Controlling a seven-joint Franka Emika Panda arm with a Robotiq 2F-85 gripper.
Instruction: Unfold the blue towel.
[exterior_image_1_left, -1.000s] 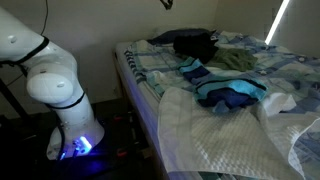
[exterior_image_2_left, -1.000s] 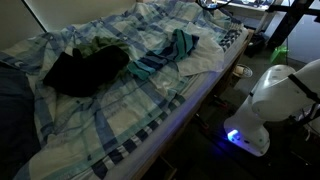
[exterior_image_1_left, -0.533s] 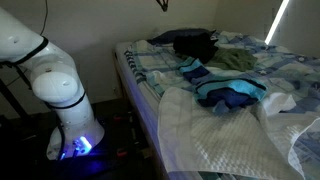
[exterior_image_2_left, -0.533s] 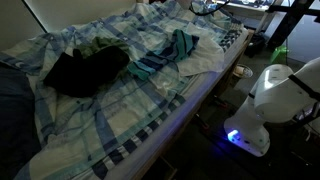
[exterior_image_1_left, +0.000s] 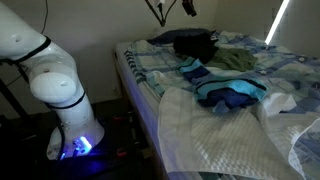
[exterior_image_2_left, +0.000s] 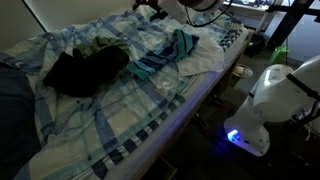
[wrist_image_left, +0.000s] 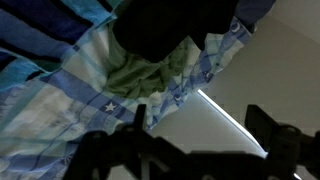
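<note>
Fingers (wrist_image_left: 262, 120) stand spread wide and empty, hanging high above the bed's pale blue patterned bedsheet (exterior_image_2_left: 100, 125), well apart from everything lying on it. The soft blue-and-navy striped towel (exterior_image_1_left: 228, 93) lies bunched near the bed's edge, touching the large white waffle-textured blanket (exterior_image_1_left: 215, 140). Unfolding looks not yet begun, with reaching, gripping an edge and spreading all left to do; no container shows.

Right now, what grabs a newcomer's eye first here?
The crumpled blue towel, bright with wavy stripes, lies on the white blanket near the edge of the bed, with a dark heap of clothing behind it. Beside the bed the robot's base glows blue, and the tool hangs open and empty above the bed.
</note>
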